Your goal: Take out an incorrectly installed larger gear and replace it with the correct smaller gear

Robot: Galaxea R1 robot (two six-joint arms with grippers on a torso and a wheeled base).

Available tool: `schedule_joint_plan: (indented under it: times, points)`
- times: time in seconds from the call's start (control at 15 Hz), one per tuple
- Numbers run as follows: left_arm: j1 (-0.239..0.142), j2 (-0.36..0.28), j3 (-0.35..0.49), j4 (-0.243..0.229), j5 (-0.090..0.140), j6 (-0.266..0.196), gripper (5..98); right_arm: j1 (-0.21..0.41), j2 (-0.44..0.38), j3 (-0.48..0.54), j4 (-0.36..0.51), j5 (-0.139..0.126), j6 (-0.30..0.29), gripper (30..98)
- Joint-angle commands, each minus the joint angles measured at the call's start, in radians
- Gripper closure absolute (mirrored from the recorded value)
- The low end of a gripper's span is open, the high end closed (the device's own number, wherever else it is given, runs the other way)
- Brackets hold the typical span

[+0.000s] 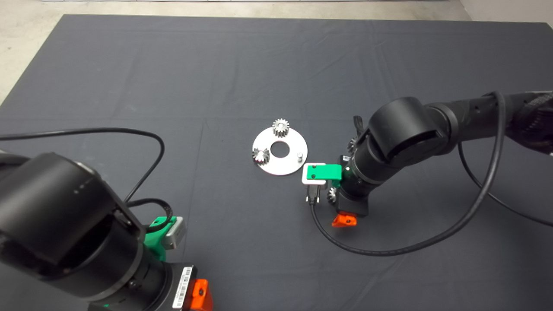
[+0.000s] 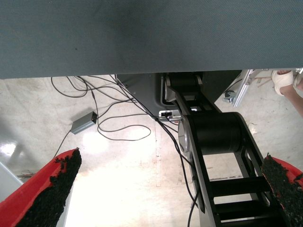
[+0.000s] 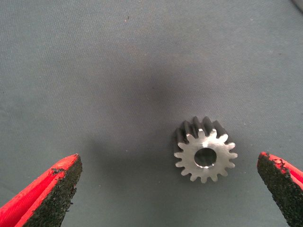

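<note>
A round silver plate (image 1: 286, 169) lies mid-mat with one small silver gear (image 1: 281, 127) at its far side, another (image 1: 261, 155) at its left, and a bare peg (image 1: 299, 155) at its right. My right gripper (image 1: 341, 190) points down at the mat just right of the plate. In the right wrist view it (image 3: 168, 165) is open, and the smaller gear (image 3: 204, 150) lies flat between the fingers, nearer one of them, touching neither. The same gear peeks out beside the wrist (image 1: 332, 195). A darker gear (image 1: 352, 144), apparently the larger gear, is mostly hidden behind the right arm.
My left gripper (image 1: 196, 291) is parked at the lower left edge, open (image 2: 165, 189); its wrist view shows the floor with cables, the robot's base (image 2: 213, 132) and a person's shoe (image 2: 284, 80). A black cable (image 1: 389, 250) loops on the mat below the right arm.
</note>
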Motion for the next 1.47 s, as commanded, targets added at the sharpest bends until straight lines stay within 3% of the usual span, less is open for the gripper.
schedule_joint_plan:
  times: [0.0, 0.4, 0.67, 1.07, 1.4]
  points:
    - [0.001, 0.000, 0.019, -0.015, 0.002, 0.000, 5.4, -0.014, -0.036, 0.038, -0.105, -0.097, -0.006, 30.8]
    - [0.006, 0.000, 0.019, -0.015, 0.002, 0.000, 5.4, -0.048, -0.057, 0.037, -0.193, -0.095, -0.006, 30.8]
    - [0.007, 0.000, 0.019, -0.015, 0.002, 0.000, 5.4, -0.089, -0.057, 0.035, -0.295, -0.094, 0.004, 30.8]
    - [0.020, 0.000, 0.019, -0.015, 0.002, -0.001, 5.4, -0.097, -0.059, 0.029, -0.304, -0.067, 0.035, 30.8]
    - [0.026, 0.000, 0.019, -0.015, 0.002, -0.001, 5.4, -0.097, -0.071, 0.020, -0.300, -0.032, 0.129, 30.8]
